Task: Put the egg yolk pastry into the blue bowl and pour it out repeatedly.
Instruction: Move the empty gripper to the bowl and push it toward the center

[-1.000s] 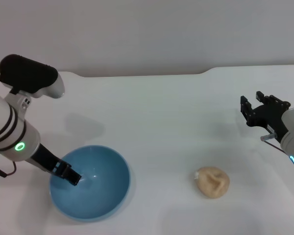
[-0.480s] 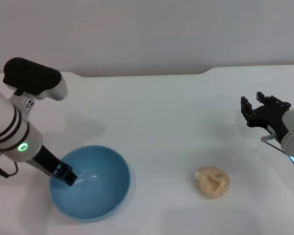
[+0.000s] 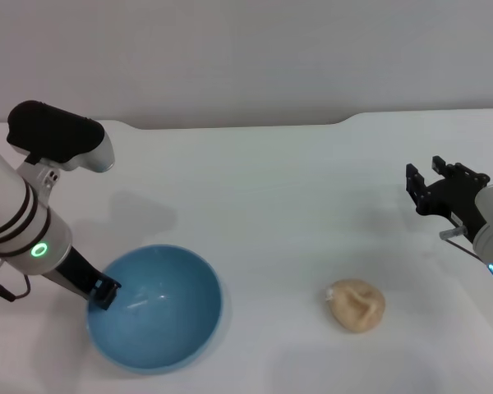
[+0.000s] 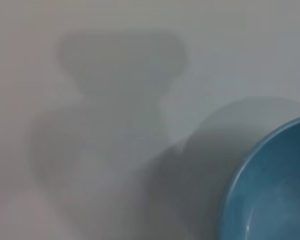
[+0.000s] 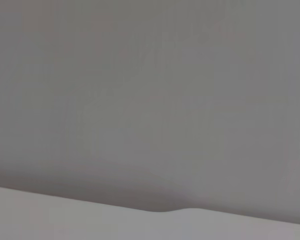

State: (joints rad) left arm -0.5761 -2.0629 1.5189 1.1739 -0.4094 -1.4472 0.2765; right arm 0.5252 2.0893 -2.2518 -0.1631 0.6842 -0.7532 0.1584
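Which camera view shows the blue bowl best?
The head view: the whole blue bowl is visible there, with the left gripper at its rim. The left wrist view shows only part of its rim and inside. The right wrist view shows none of it.

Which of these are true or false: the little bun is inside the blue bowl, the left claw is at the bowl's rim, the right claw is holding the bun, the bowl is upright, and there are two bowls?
1. The egg yolk pastry is inside the blue bowl. False: it lies on the white table, apart from the bowl, toward the robot's right.
2. The left gripper is at the bowl's rim. True.
3. The right gripper holds the pastry. False: it hangs apart from the pastry, farther back, holding nothing.
4. The bowl sits upright with its opening up. True.
5. There are two bowls. False: only one.
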